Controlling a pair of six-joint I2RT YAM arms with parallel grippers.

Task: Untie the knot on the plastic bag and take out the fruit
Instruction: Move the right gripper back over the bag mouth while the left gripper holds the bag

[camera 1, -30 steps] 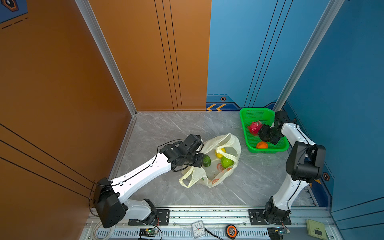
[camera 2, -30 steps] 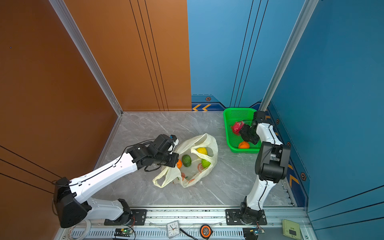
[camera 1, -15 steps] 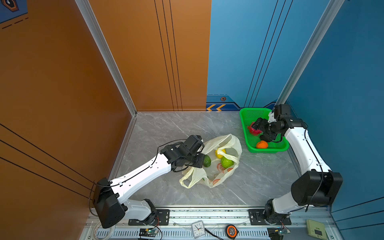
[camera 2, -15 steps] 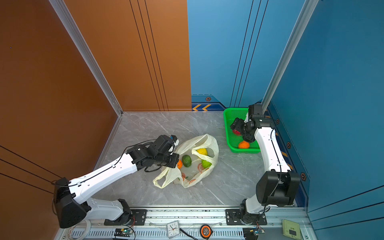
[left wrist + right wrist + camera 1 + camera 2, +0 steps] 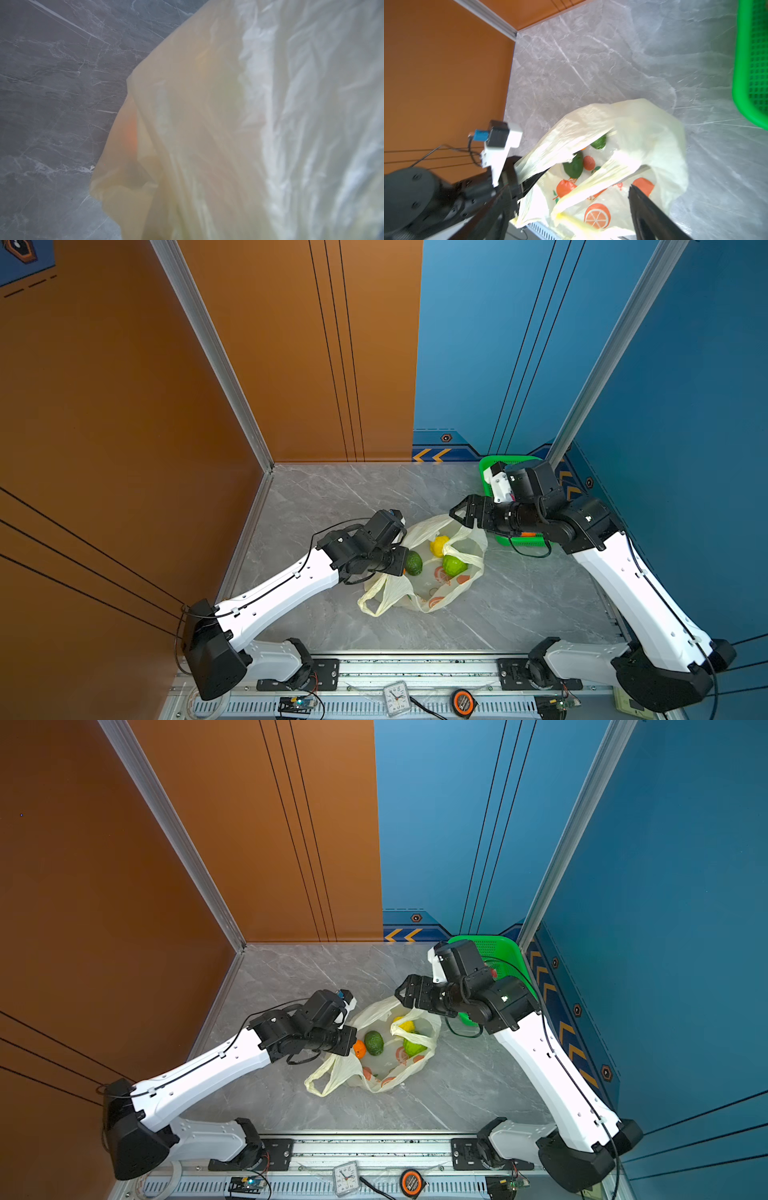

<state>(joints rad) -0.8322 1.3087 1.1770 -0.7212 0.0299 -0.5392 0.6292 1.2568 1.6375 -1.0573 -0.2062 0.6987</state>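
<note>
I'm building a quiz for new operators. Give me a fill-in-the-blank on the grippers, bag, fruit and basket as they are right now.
1. The left gripper is ___ on the rim of the bag.
2. The right gripper hangs ___ and empty above the bag.
3. The basket is coloured ___.
4. In the bag, the fruit nearest the right gripper is coloured ___.

Missing words: shut; open; green; yellow.
</note>
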